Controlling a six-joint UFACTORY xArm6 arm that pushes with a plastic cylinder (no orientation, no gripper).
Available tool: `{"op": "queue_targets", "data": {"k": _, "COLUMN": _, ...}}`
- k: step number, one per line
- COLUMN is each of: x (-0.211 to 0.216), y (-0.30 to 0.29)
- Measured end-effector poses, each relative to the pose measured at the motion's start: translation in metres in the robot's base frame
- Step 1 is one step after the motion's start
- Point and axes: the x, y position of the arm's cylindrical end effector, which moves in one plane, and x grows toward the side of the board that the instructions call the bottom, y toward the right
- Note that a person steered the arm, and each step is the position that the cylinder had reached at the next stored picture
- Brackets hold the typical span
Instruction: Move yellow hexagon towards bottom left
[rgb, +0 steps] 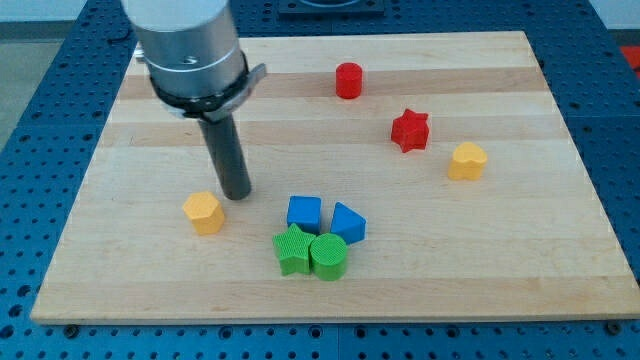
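Note:
The yellow hexagon (203, 212) lies on the wooden board (330, 290), left of centre and toward the view's bottom. My tip (236, 194) rests on the board just to the right of and slightly above the hexagon, very close to it; I cannot tell whether they touch. The dark rod rises from the tip to the grey arm body at the view's top left.
A blue cube (304, 213) and a blue triangular block (347, 223) sit right of the tip. A green star (293, 249) and a green cylinder (328, 256) lie below them. A red cylinder (348, 80), a red star (409, 130) and a yellow heart-like block (467, 160) lie at the upper right.

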Motion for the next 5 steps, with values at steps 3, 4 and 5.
{"op": "queue_targets", "data": {"k": 3, "x": 0.038, "y": -0.04}}
{"op": "queue_targets", "data": {"k": 4, "x": 0.047, "y": -0.074}}
{"op": "queue_targets", "data": {"k": 5, "x": 0.061, "y": -0.102}}
